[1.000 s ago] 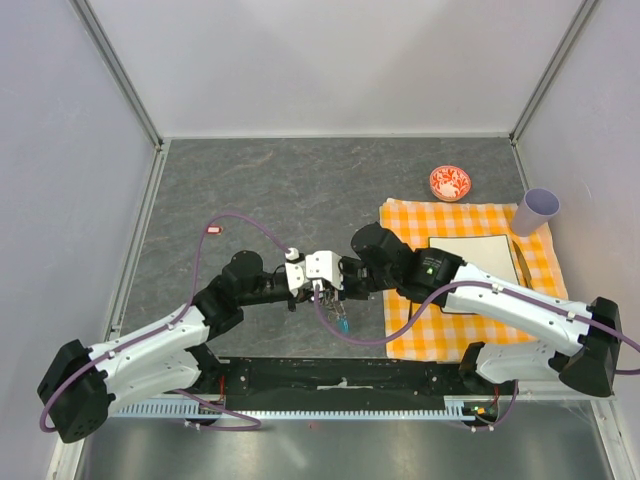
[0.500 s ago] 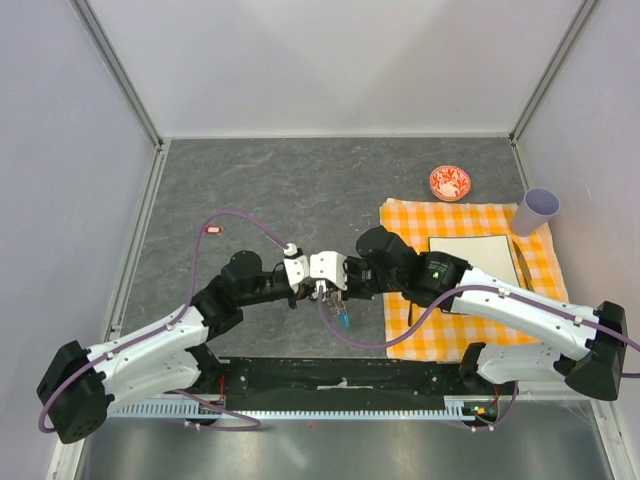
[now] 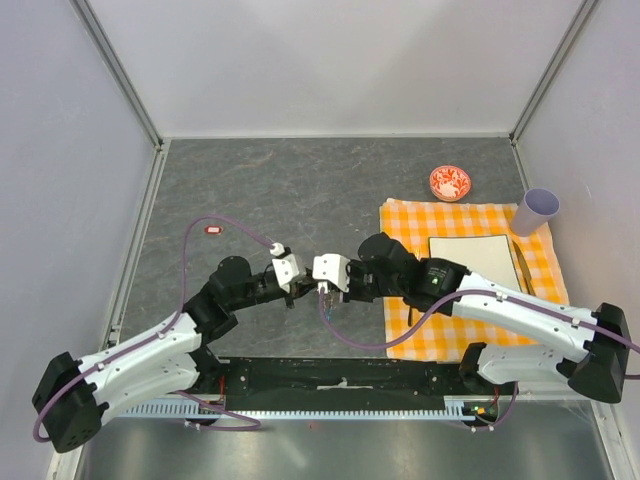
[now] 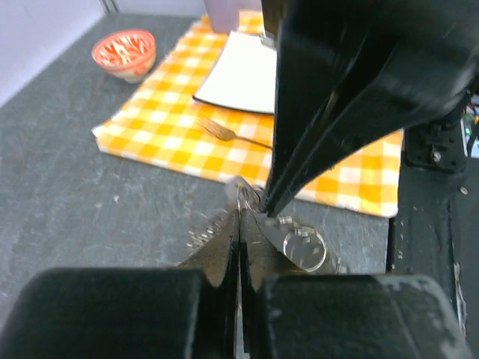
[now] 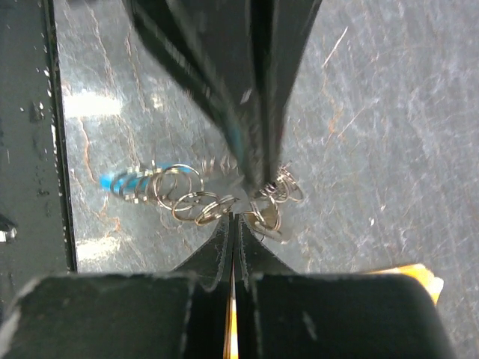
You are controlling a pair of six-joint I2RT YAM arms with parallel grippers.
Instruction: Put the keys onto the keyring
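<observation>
Now your left fingers (image 4: 217,250) are above the bare grey table; they and your right fingers (image 5: 258,254) pinch the keyring (image 5: 187,198) taut, keys unseen.

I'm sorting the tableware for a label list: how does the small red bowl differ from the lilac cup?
The bowl is low, wide and red-and-white patterned; the cup is taller, narrower and plain lilac. The bowl sits on the bare grey table; the cup stands at the far corner of the checked cloth. Both are upright, mouths up.
</observation>
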